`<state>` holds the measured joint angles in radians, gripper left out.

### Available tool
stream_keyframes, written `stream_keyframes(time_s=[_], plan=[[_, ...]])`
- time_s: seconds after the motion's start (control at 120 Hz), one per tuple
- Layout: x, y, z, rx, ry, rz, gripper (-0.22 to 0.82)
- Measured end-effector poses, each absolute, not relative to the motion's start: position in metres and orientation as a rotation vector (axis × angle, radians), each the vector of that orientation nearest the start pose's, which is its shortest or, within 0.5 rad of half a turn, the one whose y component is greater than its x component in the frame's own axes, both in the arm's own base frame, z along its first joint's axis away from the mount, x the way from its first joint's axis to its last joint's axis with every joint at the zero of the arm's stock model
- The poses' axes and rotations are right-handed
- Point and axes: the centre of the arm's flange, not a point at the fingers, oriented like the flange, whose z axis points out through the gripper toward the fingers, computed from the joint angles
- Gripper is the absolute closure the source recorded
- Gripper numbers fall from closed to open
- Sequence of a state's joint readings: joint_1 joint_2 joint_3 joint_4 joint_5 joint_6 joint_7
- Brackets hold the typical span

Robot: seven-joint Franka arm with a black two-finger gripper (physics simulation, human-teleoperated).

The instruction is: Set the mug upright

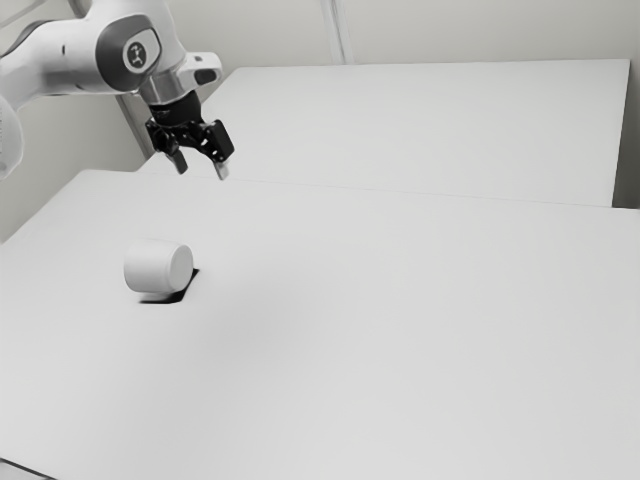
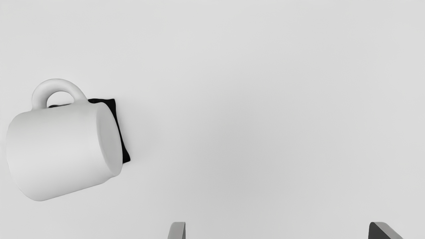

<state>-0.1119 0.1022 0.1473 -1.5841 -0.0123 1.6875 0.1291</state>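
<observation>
White table (image 1: 400,350) under a sideways mug (image 1: 150,267), pale walls (image 1: 480,30) beyond, open jaws above the tabletop.

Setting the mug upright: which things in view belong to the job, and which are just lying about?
Job:
- white mug, on its side
- two-finger gripper, open

Just there:
- black patch beside the mug, possibly shadow
- pale tabletop
</observation>
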Motion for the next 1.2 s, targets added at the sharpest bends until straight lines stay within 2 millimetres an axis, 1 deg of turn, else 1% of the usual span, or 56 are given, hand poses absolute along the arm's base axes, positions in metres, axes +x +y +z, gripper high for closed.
stream_keyframes(time_s=[0.142, 0.175, 0.208, 0.242, 0.283, 0.342, 0.475, 0.525, 0.617, 0.725, 0.8, 0.858, 0.967, 1.108, 1.2], plan=[[0.593, 0.018, 0.573, -3.144, 0.218, -0.041, 0.00], [0.595, 0.019, 0.569, -3.162, 0.225, -0.034, 0.00], [0.597, 0.025, 0.562, -3.193, 0.212, -0.015, 0.00], [0.598, 0.036, 0.555, -3.228, 0.183, 0.004, 0.00], [0.599, 0.056, 0.546, -3.283, 0.131, 0.030, 0.00], [0.599, 0.087, 0.531, -3.370, 0.058, 0.064, 0.00], [0.605, 0.161, 0.487, -3.553, -0.104, 0.132, 0.01], [0.609, 0.187, 0.475, -3.611, -0.145, 0.136, 0.01], [0.604, 0.222, 0.458, -3.710, -0.177, 0.140, 0.02], [0.593, 0.259, 0.437, -3.785, -0.224, 0.138, 0.02], [0.585, 0.279, 0.431, -3.813, -0.239, 0.112, 0.02], [0.585, 0.292, 0.425, -3.829, -0.233, 0.084, 0.02], [0.582, 0.318, 0.403, -3.867, -0.246, 0.057, 0.02], [0.580, 0.343, 0.386, -3.886, -0.242, -0.009, 0.02], [0.577, 0.355, 0.369, -3.901, -0.255, -0.029, 0.01]])
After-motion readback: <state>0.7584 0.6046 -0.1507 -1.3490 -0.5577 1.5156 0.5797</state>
